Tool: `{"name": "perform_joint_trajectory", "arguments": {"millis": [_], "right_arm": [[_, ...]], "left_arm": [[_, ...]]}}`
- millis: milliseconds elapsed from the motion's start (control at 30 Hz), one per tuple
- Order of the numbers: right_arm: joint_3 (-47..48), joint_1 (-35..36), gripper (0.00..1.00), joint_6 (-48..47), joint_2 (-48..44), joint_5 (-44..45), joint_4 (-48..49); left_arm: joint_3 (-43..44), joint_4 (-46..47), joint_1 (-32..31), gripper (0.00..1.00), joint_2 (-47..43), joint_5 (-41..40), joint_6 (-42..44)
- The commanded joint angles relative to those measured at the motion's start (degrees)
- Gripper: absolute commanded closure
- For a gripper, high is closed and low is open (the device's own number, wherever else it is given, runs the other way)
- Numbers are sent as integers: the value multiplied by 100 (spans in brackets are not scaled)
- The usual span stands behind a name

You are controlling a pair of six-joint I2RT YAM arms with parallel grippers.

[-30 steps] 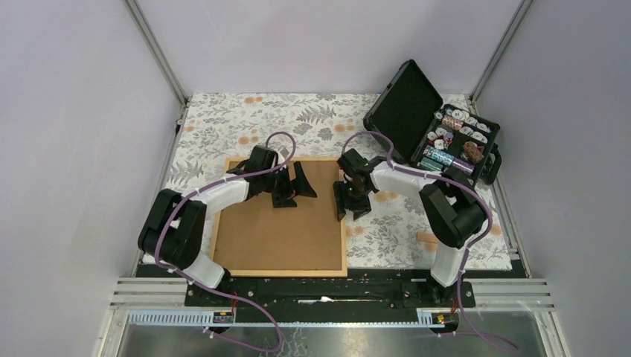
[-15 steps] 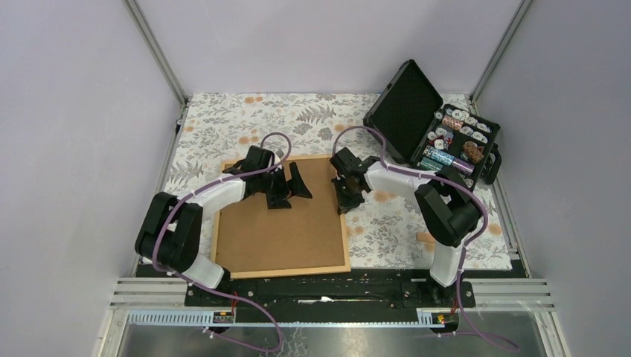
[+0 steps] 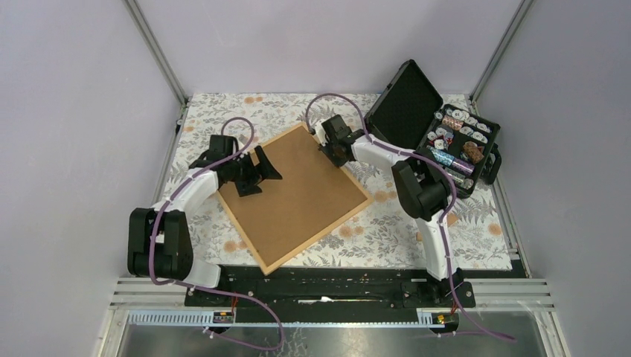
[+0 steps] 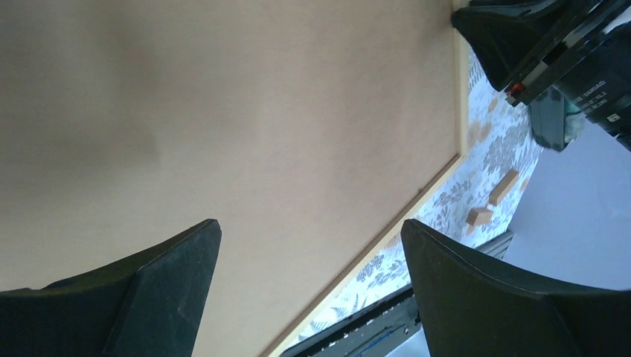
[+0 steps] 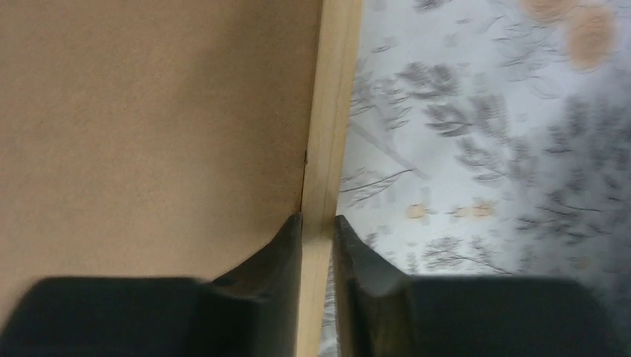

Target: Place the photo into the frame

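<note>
Right gripper [image 5: 318, 223] is clenched on the frame [image 3: 318, 236], its two fingers pinching the thin pine moulding on the far-right edge, close to the far corner. Left gripper [image 3: 257, 172] hangs released, jaws spread wide over the left part of the board [image 3: 294, 193], grasping nothing. The frame lies mid-table on the floral cloth [image 3: 223, 119], skewed like a diamond, one corner pointing far and one near, back side up with the brown board filling it. Whether the gripped edge is off the cloth, I cannot tell. And the photo? Nowhere in sight in any view, so it may be under the board or elsewhere; no way to say. My read is that this is a frame-handling step, the right arm steering the frame by its edge while the left stands ready. The next move likely calls for a steady pinch that doesn't slip off that narrow moulding, then for the open left jaws to come down on the board or the frame edge to help. The count: one frame, one board, one open black case [image 3: 417, 104] at the far right, two small wood blocks [image 4: 504, 186] on the cloth at the near right, two grippers, no photo seen.
</note>
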Motion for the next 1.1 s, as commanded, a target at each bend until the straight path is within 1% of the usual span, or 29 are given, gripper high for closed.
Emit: {"name": "perform_joint_trajectory", "arguments": {"millis": [0, 33, 67, 133, 167, 200, 233, 267, 300, 367, 467, 567, 600, 667, 767, 867, 1067], "right_arm": [[704, -108, 56, -1604, 66, 1039, 609], [1003, -108, 44, -1449, 64, 1098, 433], [1273, -96, 37, -1228, 47, 1031, 132], [1674, -48, 24, -371, -70, 1163, -359], [1781, -22, 18, 109, -163, 1311, -637], [1819, -8, 16, 705, -278, 1427, -943], [1693, -7, 13, 1326, -455, 1443, -1183], [1453, -11, 11, 1930, -685, 1255, -1379], [1087, -9, 11, 2416, -1011, 1010, -1505], [289, -17, 10, 3104, -1531, 263, -1558], [-996, -38, 7, 4134, -2259, -83, -1411], [-2374, -70, 6, 4910, -3058, -593, -576], [-2787, -77, 5, 5187, -3295, -679, -305], [-3414, -160, 3, 5600, -3591, -913, 144], [-3903, -260, 3, 6000, -3719, -1146, 449], [-4175, -332, 3, 6139, -3611, -1431, 754], [-4155, -481, 3, 5964, -3053, -1591, 1322]], "left_arm": [[345, -95, 327, 3, -110, -49, 246], [414, -91, 400, 3, -56, -42, 249], [494, -77, 462, 3, 17, -55, 247], [680, -26, 600, 3, 182, -57, 205], [798, -2, 642, 3, 277, -73, 185], [920, 40, 722, 3, 373, -106, 148], [1042, 90, 832, 3, 489, -136, 121], [1199, 125, 906, 3, 623, -180, 87], [1377, 152, 985, 2, 777, -195, 38], [1847, 198, 1106, 2, 1138, -285, -37], [2502, 212, 1189, 2, 1768, -486, -137], [2980, 480, 1228, 1, 2381, -561, -216], [3174, 410, 1243, 1, 2595, -681, -194], [3649, 233, 1286, 1, 3055, -616, -84], [4393, -238, 1290, 1, 3808, -518, 250], [4723, -707, 1300, 1, 4304, -406, 396], [3641, -349, 1312, 1, 3977, -52, -18]]}}
